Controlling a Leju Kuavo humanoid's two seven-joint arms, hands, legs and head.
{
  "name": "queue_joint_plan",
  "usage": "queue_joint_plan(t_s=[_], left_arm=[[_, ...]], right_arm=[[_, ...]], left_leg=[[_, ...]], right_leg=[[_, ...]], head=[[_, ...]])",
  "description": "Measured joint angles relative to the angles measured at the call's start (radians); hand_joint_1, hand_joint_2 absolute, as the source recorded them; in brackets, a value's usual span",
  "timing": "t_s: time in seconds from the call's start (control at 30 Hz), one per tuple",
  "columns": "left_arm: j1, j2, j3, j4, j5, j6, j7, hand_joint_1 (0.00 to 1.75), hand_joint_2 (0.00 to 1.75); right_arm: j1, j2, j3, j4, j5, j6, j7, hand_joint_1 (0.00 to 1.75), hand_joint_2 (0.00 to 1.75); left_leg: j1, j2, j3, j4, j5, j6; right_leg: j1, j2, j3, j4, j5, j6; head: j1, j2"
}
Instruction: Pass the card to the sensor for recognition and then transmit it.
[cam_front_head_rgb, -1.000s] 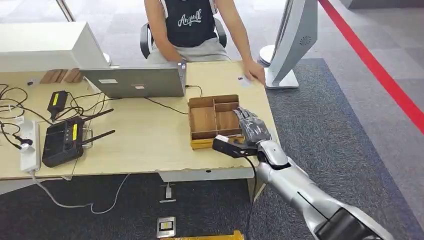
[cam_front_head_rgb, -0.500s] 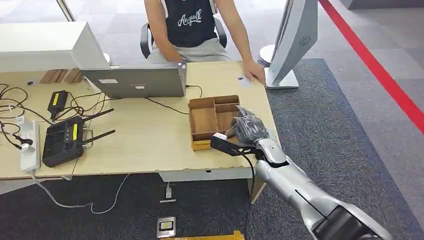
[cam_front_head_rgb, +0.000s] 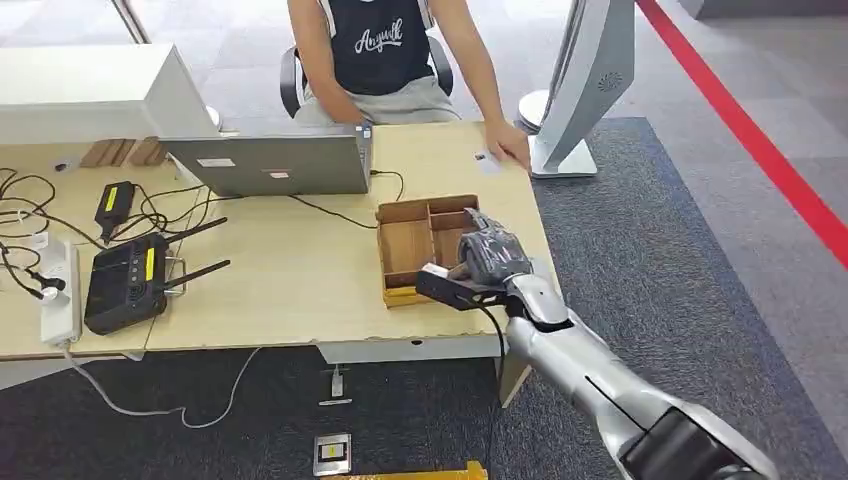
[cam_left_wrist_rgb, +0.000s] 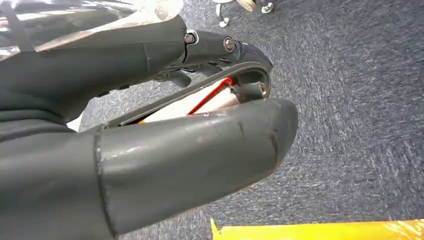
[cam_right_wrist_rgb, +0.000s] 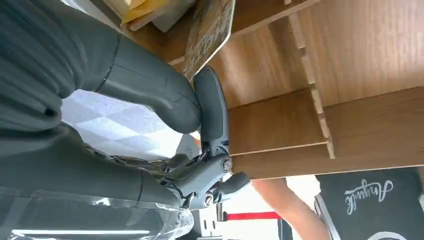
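Observation:
A wooden compartment box (cam_front_head_rgb: 405, 245) sits on the table near its right edge. My right hand (cam_front_head_rgb: 492, 255) reaches into the box's right side with its fingers curled. In the right wrist view the thumb (cam_right_wrist_rgb: 150, 85) and a finger (cam_right_wrist_rgb: 212, 110) pinch the lower end of a yellow-brown printed card (cam_right_wrist_rgb: 210, 30) standing over the box's dividers (cam_right_wrist_rgb: 310, 80). A person's hand (cam_front_head_rgb: 508, 143) rests by a small white item (cam_front_head_rgb: 488, 160) at the table's far right. My left hand (cam_left_wrist_rgb: 150, 150) hangs over the carpet, open with nothing in it.
An open laptop (cam_front_head_rgb: 270, 162) stands behind the box. A black remote controller, a power strip (cam_front_head_rgb: 58, 292) and cables lie at the left. A white pedestal screen (cam_front_head_rgb: 590, 80) stands off the table's far right corner. A person sits behind the table.
My right hand's fingers, stretched over the box a second ago, have curled in, and the hand has shifted slightly left into the box. The person's hand stays put.

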Motion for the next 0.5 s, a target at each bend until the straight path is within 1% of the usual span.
queue_joint_plan(t_s=[0.1, 0.3, 0.33, 0.37, 0.4, 0.5], left_arm=[[0.0, -0.001, -0.002, -0.002, 0.0, 0.001, 0.0, 0.0, 0.0], [0.0, -0.001, -0.003, -0.004, 0.006, 0.003, 0.005, 0.0, 0.0], [0.0, -0.001, -0.003, -0.004, 0.006, 0.003, 0.005, 0.0, 0.0], [0.0, -0.001, -0.003, -0.004, 0.006, 0.003, 0.004, 0.0, 0.0], [0.0, -0.001, -0.003, -0.004, 0.006, 0.003, 0.0, 0.0, 0.0], [0.0, -0.001, -0.003, -0.005, 0.005, 0.003, -0.008, 0.0, 0.0]], right_arm=[[0.0, 0.005, 0.001, 0.0, 0.0, 0.004, 0.002, 1.73, 1.75], [-0.001, 0.013, 0.004, 0.0, 0.002, 0.01, 0.003, 1.75, 1.75], [-0.001, 0.013, 0.004, 0.002, 0.002, 0.01, 0.002, 1.57, 1.75], [-0.002, 0.014, 0.005, 0.003, 0.002, 0.01, 0.001, 0.35, 1.75], [-0.002, 0.015, 0.005, 0.005, 0.0, 0.008, 0.0, 0.0, 1.75], [-0.002, 0.014, 0.005, 0.005, -0.002, 0.003, 0.0, 0.0, 1.75]], left_leg=[[0.0, 0.0, 0.0, 0.0, 0.0, 0.0], [0.0, 0.0, 0.0, 0.0, 0.0, 0.0], [0.0, 0.0, 0.0, 0.0, 0.0, 0.0], [0.0, 0.0, 0.0, 0.0, 0.0, 0.0], [0.0, 0.0, 0.0, 0.0, 0.0, 0.0], [0.0, 0.0, 0.0, 0.0, 0.0, 0.0]], right_leg=[[0.0, 0.0, 0.0, 0.0, 0.0, 0.0], [0.0, 0.0, 0.0, 0.0, 0.0, 0.0], [0.0, 0.0, 0.0, 0.0, 0.0, 0.0], [0.0, 0.0, 0.0, 0.0, 0.0, 0.0], [0.0, 0.0, 0.0, 0.0, 0.0, 0.0], [0.0, 0.0, 0.0, 0.0, 0.0, 0.0]], head=[[0.0, 0.0], [0.0, 0.0], [0.0, 0.0], [0.0, 0.0], [0.0, 0.0], [0.0, 0.0]])
